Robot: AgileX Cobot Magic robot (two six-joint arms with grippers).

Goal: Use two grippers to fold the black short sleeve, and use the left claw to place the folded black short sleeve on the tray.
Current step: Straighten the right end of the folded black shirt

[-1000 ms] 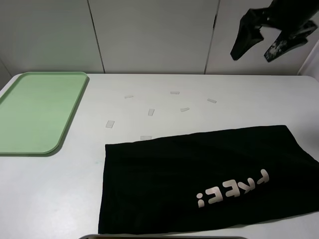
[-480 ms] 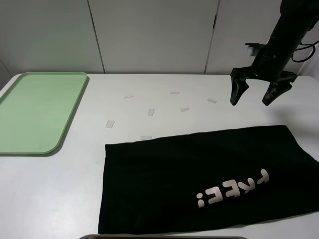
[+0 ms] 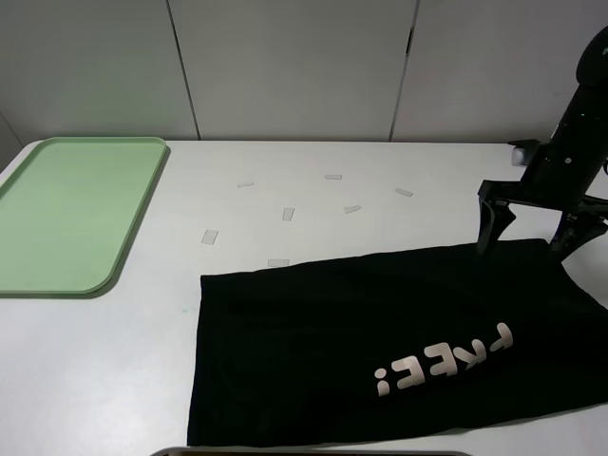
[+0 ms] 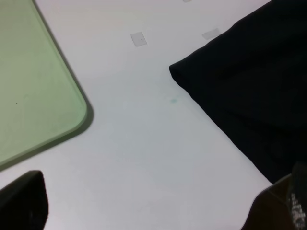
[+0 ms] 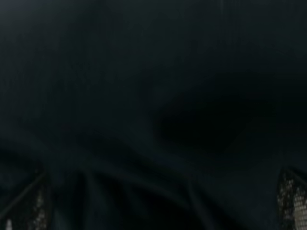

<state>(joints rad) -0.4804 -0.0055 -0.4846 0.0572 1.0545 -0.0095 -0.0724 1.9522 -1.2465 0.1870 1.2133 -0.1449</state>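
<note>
Lying flat on the white worktop (image 3: 114,361), the black short sleeve (image 3: 332,351) spread directly under the right pincer (image 3: 522,249), whose jaws stood wide apart at its far edge. The tray (image 3: 66,214) sat well away, just beside the left pincer (image 4: 151,206), also spread apart above the worktop.

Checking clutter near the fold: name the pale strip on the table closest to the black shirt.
The strip right at the black short sleeve's far edge, almost touching it; all others lie well clear of the cloth.
</note>
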